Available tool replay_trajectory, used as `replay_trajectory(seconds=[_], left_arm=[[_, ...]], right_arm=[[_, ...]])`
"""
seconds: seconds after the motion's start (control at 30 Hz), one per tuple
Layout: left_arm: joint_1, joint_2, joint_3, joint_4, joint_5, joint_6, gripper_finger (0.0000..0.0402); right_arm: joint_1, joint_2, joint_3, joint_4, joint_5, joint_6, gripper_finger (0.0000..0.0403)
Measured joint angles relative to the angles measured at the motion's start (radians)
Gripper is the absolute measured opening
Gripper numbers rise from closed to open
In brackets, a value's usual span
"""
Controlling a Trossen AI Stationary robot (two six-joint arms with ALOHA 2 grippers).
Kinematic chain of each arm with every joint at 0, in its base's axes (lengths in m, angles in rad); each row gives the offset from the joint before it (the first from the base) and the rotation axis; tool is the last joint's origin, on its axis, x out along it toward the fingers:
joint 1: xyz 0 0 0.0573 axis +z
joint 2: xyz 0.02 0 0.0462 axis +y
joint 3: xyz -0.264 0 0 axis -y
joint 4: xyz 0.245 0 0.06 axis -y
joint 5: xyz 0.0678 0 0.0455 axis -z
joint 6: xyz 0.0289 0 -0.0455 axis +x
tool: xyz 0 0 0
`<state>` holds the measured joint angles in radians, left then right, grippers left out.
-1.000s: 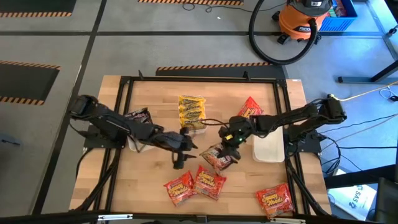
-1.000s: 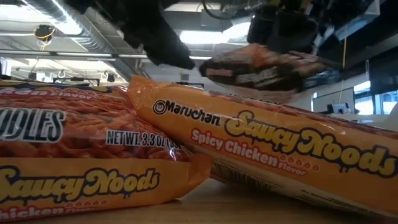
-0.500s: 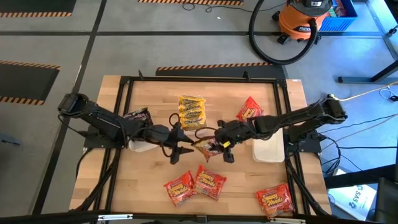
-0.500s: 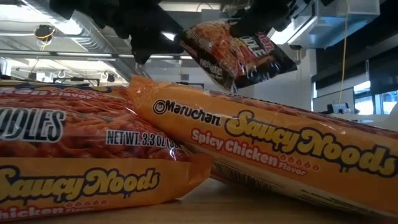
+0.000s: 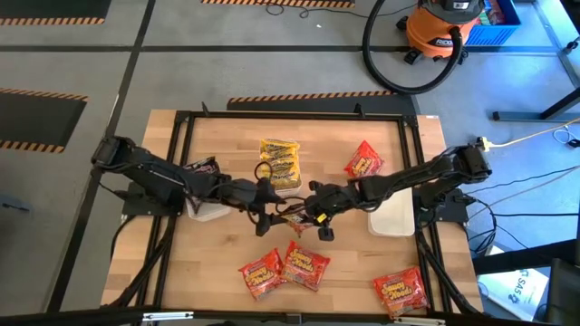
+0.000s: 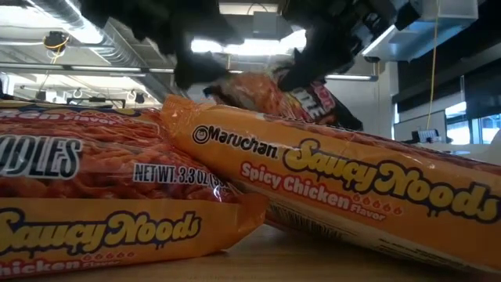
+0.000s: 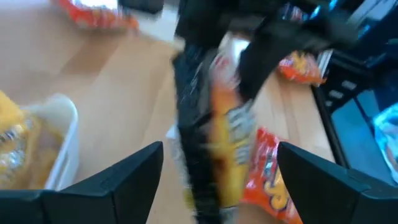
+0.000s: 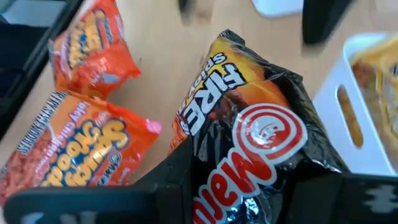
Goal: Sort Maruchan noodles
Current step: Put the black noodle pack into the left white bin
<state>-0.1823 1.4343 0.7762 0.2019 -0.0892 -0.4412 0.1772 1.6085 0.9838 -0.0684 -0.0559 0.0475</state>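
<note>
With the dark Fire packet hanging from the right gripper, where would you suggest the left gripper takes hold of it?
Probably the free edge opposite the right gripper. The dark Fire packet hangs in mid-air, clamped at one end with the rest unsupported. The left gripper faces it with fingers open, the packet edge-on between them, so a straight approach from the left arm's side, closing across its flat faces, looks best.

- Dark packet (image 8: 249, 149): black, with orange noodle print, a red and white swirl logo and white lettering.
- Two packets (image 5: 285, 269) near the bench's front edge: red-orange with yellow lettering.
- Yellow packets (image 5: 279, 161) in a white tray (image 5: 288, 188).
- Bench (image 5: 227, 263): pale wood, black frame.
</note>
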Motion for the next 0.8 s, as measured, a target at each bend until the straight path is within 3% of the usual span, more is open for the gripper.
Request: replay_trajectory(seconds=[0.17,0.5,0.63,0.8], left_arm=[[0.013,0.092,0.047,0.003,0.079,-0.004,0.0314],[0.019,0.178,0.093,0.002,0.074,0.001,0.0310],[0.030,0.178,0.093,-0.001,0.074,-0.006,0.0280],[0.033,0.175,0.093,0.000,0.078,-0.002,0.0214]], right_arm=[[0.000,0.000,0.000,0.042,-0.002,-0.019,0.0104],[0.000,0.000,-0.001,0.038,-0.008,-0.026,0.0104],[0.000,0.000,-0.001,0.043,-0.008,-0.026,0.0104],[-0.001,0.000,-0.001,0.049,-0.022,-0.026,0.0104]])
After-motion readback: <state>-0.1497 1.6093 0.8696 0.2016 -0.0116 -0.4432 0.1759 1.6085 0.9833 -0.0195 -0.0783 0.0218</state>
